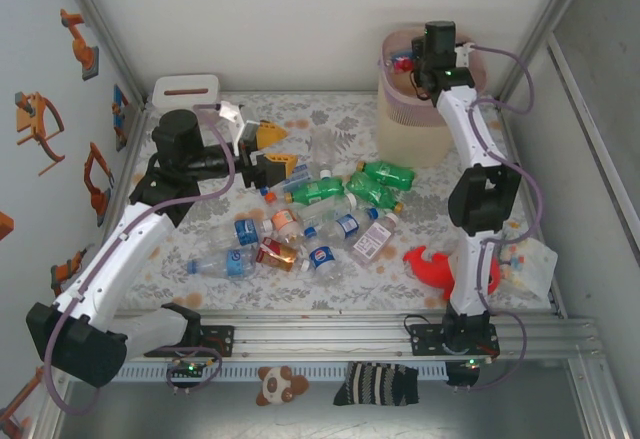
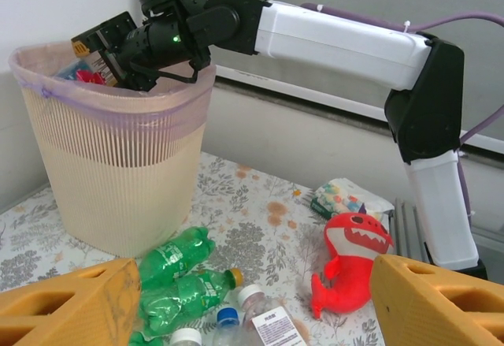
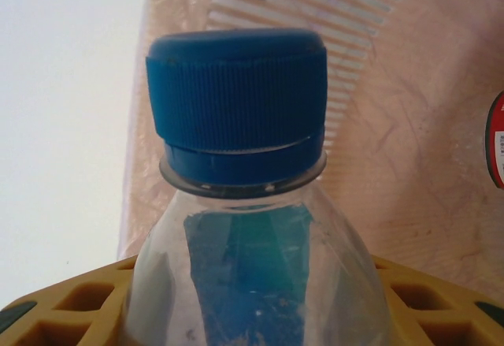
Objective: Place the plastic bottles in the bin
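- My right gripper (image 1: pixel 430 67) clamps a blue-capped bottle (image 3: pixel 236 109) over the bin (image 1: pixel 410 131), upper right.
- My left gripper (image 1: pixel 274 153) stands open above the bottle pile (image 1: pixel 330 227), centre frame.

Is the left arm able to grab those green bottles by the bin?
Probably yes. The left tool is open and hangs well above the green bottles, and nothing lies between them to block the way.

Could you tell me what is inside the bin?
At the rim of the bin, the right gripper holds a blue-capped bottle; a red-labelled item shows beside it. The wall hides anything deeper.
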